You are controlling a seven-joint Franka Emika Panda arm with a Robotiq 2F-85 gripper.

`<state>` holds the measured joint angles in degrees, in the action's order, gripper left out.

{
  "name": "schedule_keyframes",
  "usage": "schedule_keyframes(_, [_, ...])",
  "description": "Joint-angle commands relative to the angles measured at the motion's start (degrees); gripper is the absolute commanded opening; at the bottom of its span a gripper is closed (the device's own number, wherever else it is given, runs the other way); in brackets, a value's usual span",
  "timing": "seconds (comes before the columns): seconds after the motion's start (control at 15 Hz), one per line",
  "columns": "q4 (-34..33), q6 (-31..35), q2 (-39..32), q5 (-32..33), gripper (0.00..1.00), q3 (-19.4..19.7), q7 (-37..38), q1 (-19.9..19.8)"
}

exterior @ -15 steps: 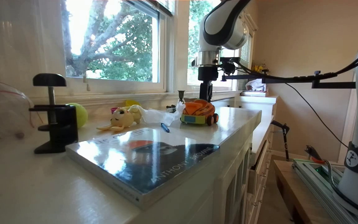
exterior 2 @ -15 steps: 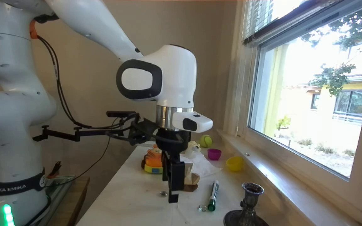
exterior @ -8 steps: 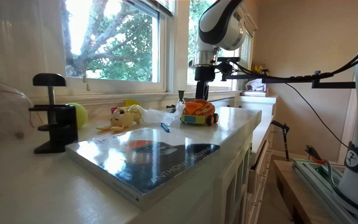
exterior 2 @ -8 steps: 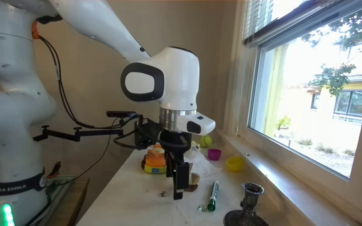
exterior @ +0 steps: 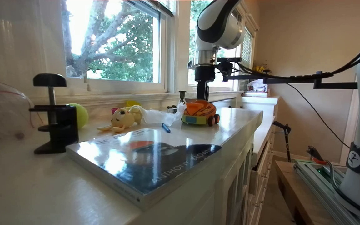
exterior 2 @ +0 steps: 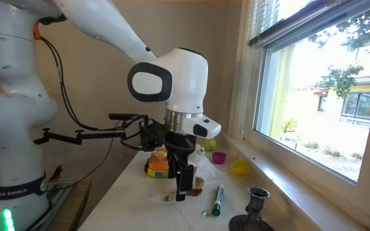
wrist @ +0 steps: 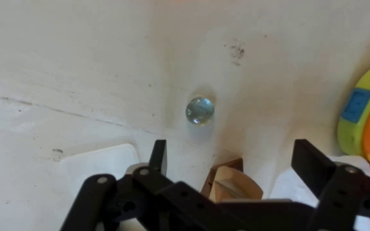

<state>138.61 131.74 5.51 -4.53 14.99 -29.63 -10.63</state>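
1. Brown-and-tan object [wrist: 234, 184]: it lies on the bench [exterior 2: 124, 205], below the gap of the pincer [wrist: 230, 157]. The pincer hides its lower part in the wrist view, and its exact kind I cannot tell. The bench, largest of all, is cut off by the edges of the views.
2. Robot arm [exterior 2: 8, 73]: its top is cut off. On the black band [exterior 2: 14, 192] it is written "FRANKA EMIKA", the first letter being hard to see.
3. Pincer: it hangs above the bench, its fingers [wrist: 310, 168] wide apart.
4. Book [exterior: 145, 162]: the name "ANTHONY BROWNE" is readable; the title is washed out by glare.
5. Transparent bag [exterior: 5, 106]: cut off at the left edge. A small dark thing [exterior: 19, 136] is seen in it or through it, I cannot say which.
6. Candlestick [exterior 2: 254, 208]: in an exterior view its foot is cut off.
7. Orange-and-lime toy car [exterior 2: 158, 163]: in an exterior view the pincer hides part of it; in the wrist view the right edge cuts it.
8. Yellow cup [exterior 2: 240, 167] and pink cup [exterior 2: 219, 157]: what is inside cannot be made out.
9. White-and-green marker [exterior 2: 218, 199]: its print is too small for reading.
10. Glass marble [wrist: 199, 111]: in the wrist view it lies beyond the fingers, apart from the brown-and-tan object. A second marble [exterior 2: 207, 212] is just beside the marker.
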Motion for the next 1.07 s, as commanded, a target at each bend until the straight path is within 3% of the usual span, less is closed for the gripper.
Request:
schedule_keyframes(0.0, [-1.9,-3.3,-0.1,-0.4,1.00,-0.4,-0.3,0.0])
schedule_keyframes(1.0, [-2.9,-9.1,0.6,6.4,1.00,-0.7,4.1,-0.9])
